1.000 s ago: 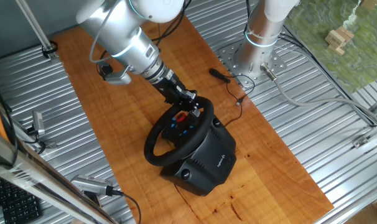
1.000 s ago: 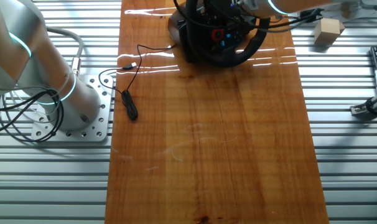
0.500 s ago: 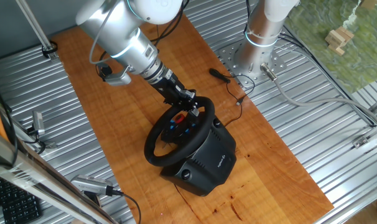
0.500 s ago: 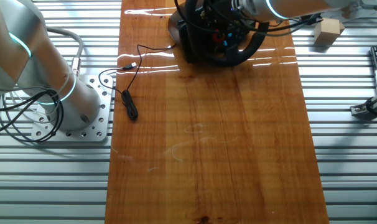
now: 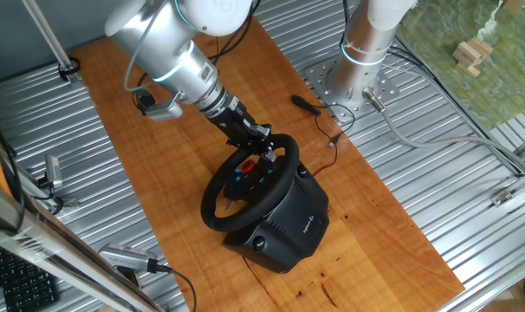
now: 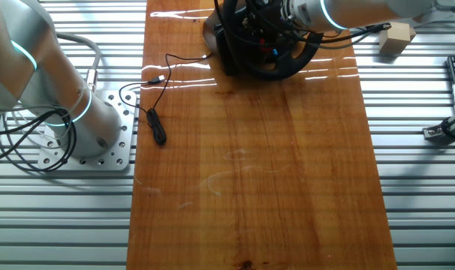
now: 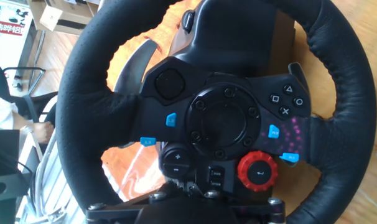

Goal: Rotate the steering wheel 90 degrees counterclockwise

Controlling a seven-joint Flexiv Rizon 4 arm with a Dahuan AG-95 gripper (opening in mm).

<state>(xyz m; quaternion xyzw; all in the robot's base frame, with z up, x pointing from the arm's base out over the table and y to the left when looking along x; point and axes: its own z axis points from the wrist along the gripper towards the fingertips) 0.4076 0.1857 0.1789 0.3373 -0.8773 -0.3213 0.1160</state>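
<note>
Arm barely moved since a second ago, gripper at steering wheel upper rim, finger state indiscernible, wooden table.

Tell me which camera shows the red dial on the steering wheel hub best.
The hand view: the red dial shows sharply near the bottom of the frame. One fixed view shows only a small red spot on the hub; the other fixed view partly hides it behind cables.

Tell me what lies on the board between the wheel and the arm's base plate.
A thin black cable with a small black plug lies there, between the wheel and base plate; both fixed views show it.
</note>
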